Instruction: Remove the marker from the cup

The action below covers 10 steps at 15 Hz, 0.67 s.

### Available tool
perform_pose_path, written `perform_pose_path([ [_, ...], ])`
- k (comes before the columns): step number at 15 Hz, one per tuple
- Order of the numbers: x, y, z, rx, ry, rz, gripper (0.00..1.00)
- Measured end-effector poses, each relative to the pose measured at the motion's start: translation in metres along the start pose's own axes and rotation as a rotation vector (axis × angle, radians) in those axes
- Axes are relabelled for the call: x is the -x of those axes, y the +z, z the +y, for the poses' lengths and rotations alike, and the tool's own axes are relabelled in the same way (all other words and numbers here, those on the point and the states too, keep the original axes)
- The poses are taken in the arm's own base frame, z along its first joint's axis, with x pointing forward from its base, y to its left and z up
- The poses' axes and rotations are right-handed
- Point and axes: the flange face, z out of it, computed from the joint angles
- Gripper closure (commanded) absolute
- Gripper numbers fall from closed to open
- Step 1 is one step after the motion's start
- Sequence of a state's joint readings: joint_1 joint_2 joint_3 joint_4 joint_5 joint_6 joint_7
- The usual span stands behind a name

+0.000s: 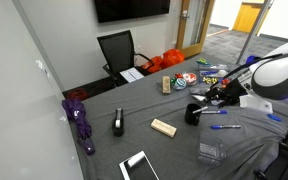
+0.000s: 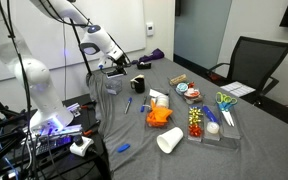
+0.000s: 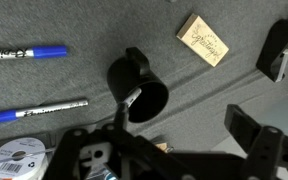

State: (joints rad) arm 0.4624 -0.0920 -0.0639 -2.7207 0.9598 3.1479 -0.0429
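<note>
The small black mug [image 3: 144,88] with a side handle stands on the grey cloth; it also shows in both exterior views [image 1: 193,113] [image 2: 138,84]. A pale silver-grey marker leans out of the mug's rim toward the camera. My gripper [image 3: 174,150] hangs above the mug and a little to one side, open and empty. Its dark fingers stand apart at either side of the wrist view's lower edge. In the exterior views the gripper [image 1: 218,97] [image 2: 112,68] is close beside the mug.
Two blue markers [image 3: 24,53] [image 3: 34,110] lie beside the mug, and a tape roll [image 3: 19,160] is nearby. A wooden block [image 3: 202,40] [image 1: 163,127], a black tape dispenser with a roll of tape, a purple folded umbrella and a tablet [image 1: 139,165] are on the table.
</note>
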Motion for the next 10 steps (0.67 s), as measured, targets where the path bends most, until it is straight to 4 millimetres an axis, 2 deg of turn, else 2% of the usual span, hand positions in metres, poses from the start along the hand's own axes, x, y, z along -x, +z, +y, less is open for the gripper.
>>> perform_pose_path([
  [3, -0.0011, 0.0062, 0.0008, 0.014, -0.003, 0.007, 0.00],
  [10, -0.0021, 0.0054, -0.0005, 0.011, -0.004, 0.009, 0.00],
])
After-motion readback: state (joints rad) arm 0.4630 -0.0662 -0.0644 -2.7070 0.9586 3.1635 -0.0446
